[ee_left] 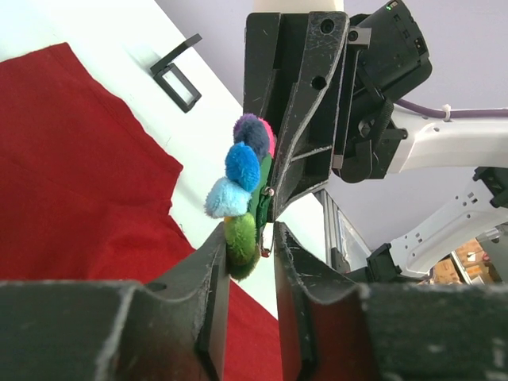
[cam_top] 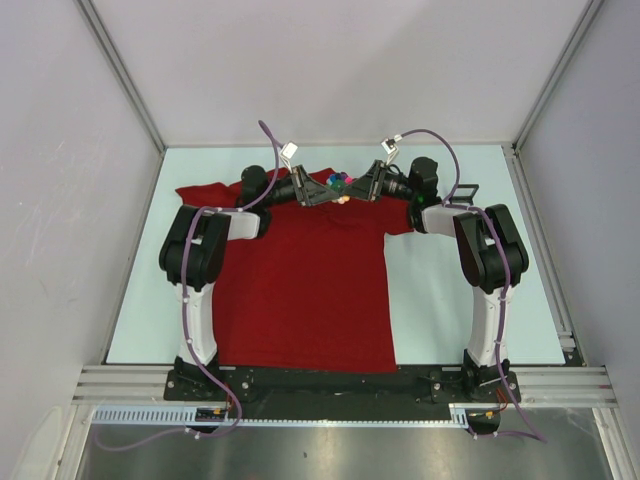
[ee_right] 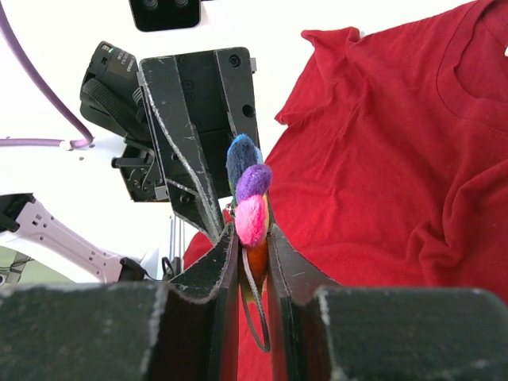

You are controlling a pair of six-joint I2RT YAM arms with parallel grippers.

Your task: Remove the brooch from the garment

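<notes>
Brooch [cam_top: 340, 182]: multicoloured pom-pom cluster, held between the two end effectors over the neck end of the garment [cam_top: 300, 290], near the far edge of the worktop [cam_top: 460, 300], about mid-width.

Right end effector [ee_right: 254, 252]: jaws nearly closed, clamped on the orange end of the brooch. Pink, purple and blue balls stand above the fingertips. A thin loop hangs down in the gap between the fingers.

Left end effector [ee_left: 250, 242]: jaws a narrow way apart, set around the green end of the brooch. The green ball touches one finger [ee_left: 210, 270], and a thin metal pin sits by the other. Cannot tell whether it is actually pinching.

The two end effectors meet tip to tip, coming in from opposite sides.

Garment: dark red T-shirt, lying flat, spread from the near edge towards the far edge, left of centre. Some wrinkles by the neck opening.

Small black bracket [cam_top: 465, 190] on bare worktop near the far right corner, just beside the right arm.
</notes>
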